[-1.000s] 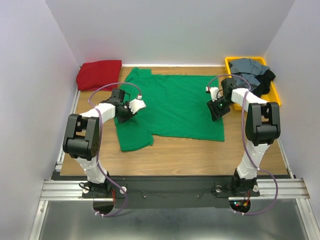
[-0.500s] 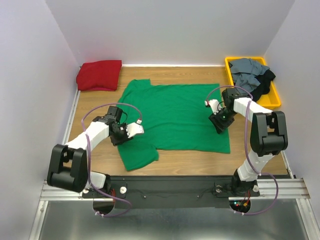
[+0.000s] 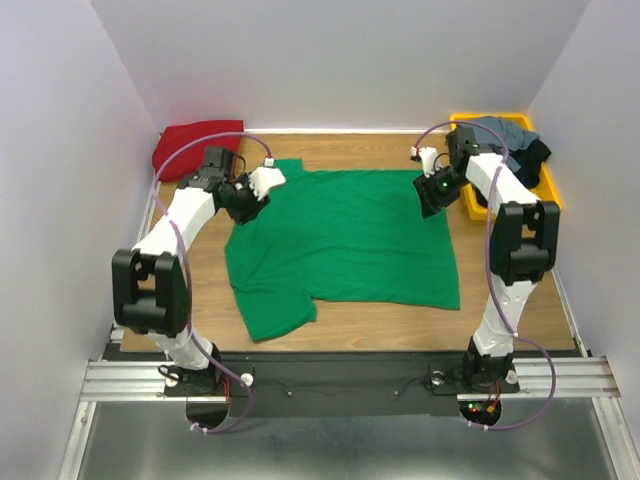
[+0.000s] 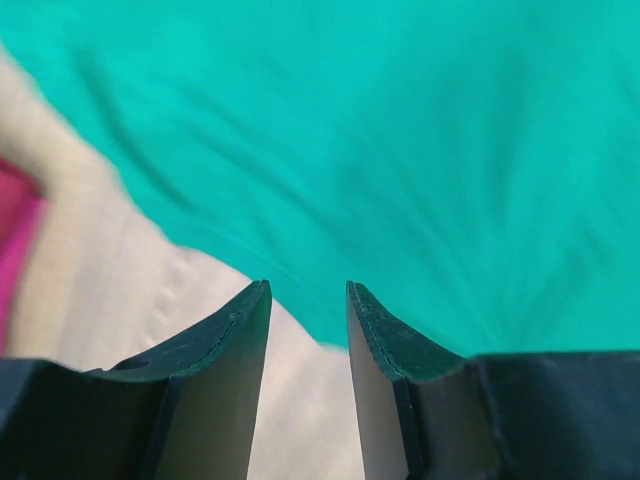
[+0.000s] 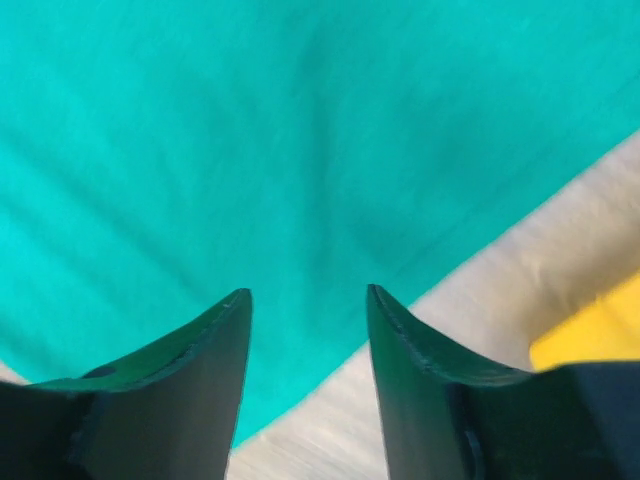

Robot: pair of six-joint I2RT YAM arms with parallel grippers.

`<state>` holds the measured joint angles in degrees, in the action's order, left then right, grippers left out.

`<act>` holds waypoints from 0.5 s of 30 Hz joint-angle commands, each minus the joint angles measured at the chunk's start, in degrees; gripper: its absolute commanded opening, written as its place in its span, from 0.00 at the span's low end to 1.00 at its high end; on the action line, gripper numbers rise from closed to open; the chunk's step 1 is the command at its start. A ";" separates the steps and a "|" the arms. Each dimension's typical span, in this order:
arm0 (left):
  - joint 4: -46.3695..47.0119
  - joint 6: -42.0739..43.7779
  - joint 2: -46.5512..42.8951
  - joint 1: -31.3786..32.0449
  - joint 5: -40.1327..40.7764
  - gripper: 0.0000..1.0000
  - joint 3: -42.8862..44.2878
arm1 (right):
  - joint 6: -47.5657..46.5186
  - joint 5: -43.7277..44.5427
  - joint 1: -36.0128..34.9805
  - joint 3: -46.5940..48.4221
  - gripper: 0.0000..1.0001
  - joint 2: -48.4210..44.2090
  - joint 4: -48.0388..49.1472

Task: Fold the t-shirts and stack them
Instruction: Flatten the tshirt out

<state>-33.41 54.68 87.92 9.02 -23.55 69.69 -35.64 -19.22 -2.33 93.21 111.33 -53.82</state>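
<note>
- A folded dark red cloth t-shirt [image 3: 197,148] is seen at the upper left of the frame.
- The left gripper [image 3: 256,188] is held at the upper left corner of the bright green cloth t-shirt [image 3: 340,235], which is spread flat across the centre. Its jaws are parted narrowly, with nothing between them.
- The right gripper [image 3: 433,195] is held at the shirt's upper right corner, with its jaws parted and nothing gripped.
- Crumpled slate grey and black t-shirts [image 3: 495,135] are piled in the yellow plastic tray [image 3: 549,192] at the upper right.

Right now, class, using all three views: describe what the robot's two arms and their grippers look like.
The left arm and right arm are white shells with black joint housings. A purple cable loops along each. The left gripper and right gripper each have two dark, tapered fingers.
</note>
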 commanded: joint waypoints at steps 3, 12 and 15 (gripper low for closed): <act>14.15 -15.64 14.09 -0.31 2.28 0.46 10.19 | 10.93 -0.47 0.22 10.14 0.49 11.17 3.71; 23.12 -32.69 29.84 -2.07 -0.36 0.47 33.12 | 20.16 6.38 0.48 18.94 0.46 14.88 14.18; 23.91 -36.30 36.34 -2.07 1.83 0.51 41.65 | 22.89 9.02 1.44 21.31 0.49 16.11 16.64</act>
<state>-14.44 26.28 121.25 7.22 -22.41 101.60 -17.98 -14.39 -2.22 110.34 128.05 -44.64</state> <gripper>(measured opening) 0.483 0.460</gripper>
